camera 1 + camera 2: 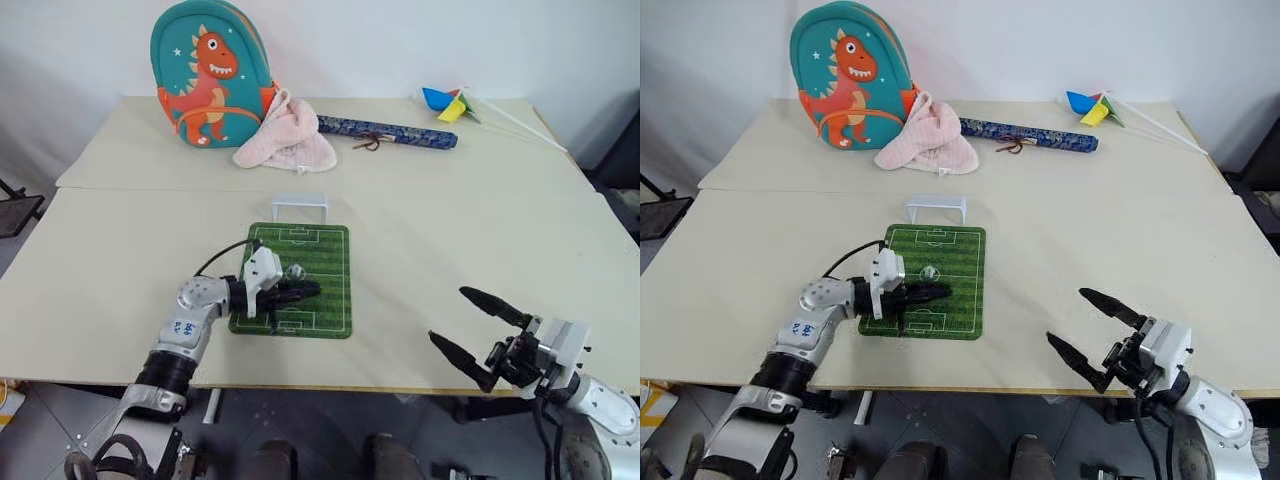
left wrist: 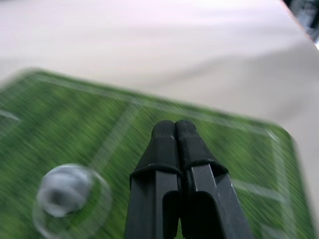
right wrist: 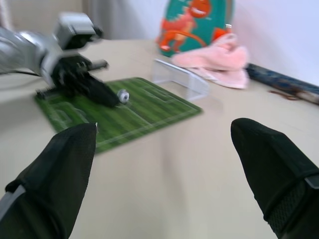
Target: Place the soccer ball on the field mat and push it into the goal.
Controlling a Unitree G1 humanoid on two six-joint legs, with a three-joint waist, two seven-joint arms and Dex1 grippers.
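While the ball (image 1: 296, 270) sits mid-mat (image 1: 330, 262), left gripper (image 1: 312, 289) pressed together at its 6 o'clock; right gripper (image 1: 477, 328) spread.

Beige table (image 1: 480, 230), white wall (image 1: 380, 40)

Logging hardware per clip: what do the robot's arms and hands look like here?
Both arms are silver-grey metal with black joint sections. The left hand has a white housing, a black cable looping off it and a blue marking on the forearm. The right hand has two black tapered fingers.
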